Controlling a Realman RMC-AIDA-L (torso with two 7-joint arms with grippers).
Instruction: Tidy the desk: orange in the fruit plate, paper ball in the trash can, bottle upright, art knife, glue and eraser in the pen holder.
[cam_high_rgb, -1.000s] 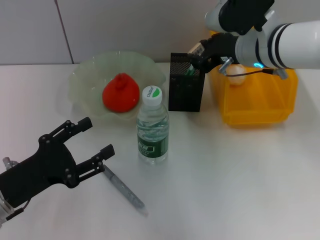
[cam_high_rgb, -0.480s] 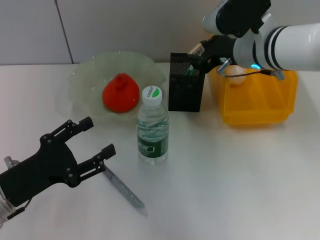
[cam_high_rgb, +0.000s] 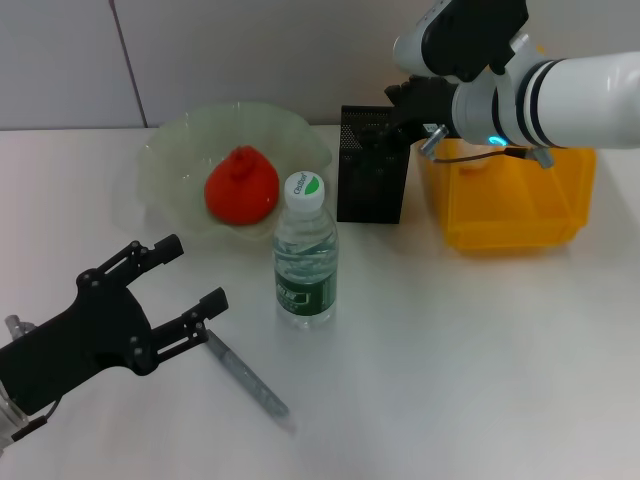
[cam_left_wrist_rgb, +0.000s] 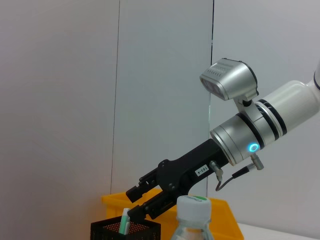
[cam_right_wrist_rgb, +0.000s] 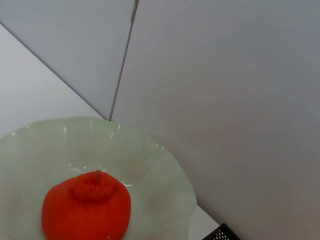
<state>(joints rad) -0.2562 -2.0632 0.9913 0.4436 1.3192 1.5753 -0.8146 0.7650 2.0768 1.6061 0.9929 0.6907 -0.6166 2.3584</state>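
Above the pen holder (cam_high_rgb: 371, 178), right tool (cam_left_wrist_rgb: 134, 201) parted, empty.

The bottle (cam_high_rgb: 306, 250) stands just in front of the pen holder (cam_high_rgb: 371, 178), blocking that side. The right gripper (cam_high_rgb: 392, 122) fills the space above the pen holder.

Left wrist view. Right arm (cam_left_wrist_rgb: 260, 132) — white and silver, with a lit blue ring — reaches in against a plain grey panelled wall. Its black right gripper (cam_left_wrist_rgb: 136, 201) hangs just above the pen holder (cam_left_wrist_rgb: 125, 231), fingers (cam_left_wrist_rgb: 142, 189) slightly parted and holding nothing. A pale green stick-shaped item (cam_left_wrist_rgb: 124, 220) stands upright inside the black mesh holder. The bottle (cam_left_wrist_rgb: 192, 222) shows its white-and-green cap in front; the yellow trash can (cam_left_wrist_rgb: 222, 216) lies behind both
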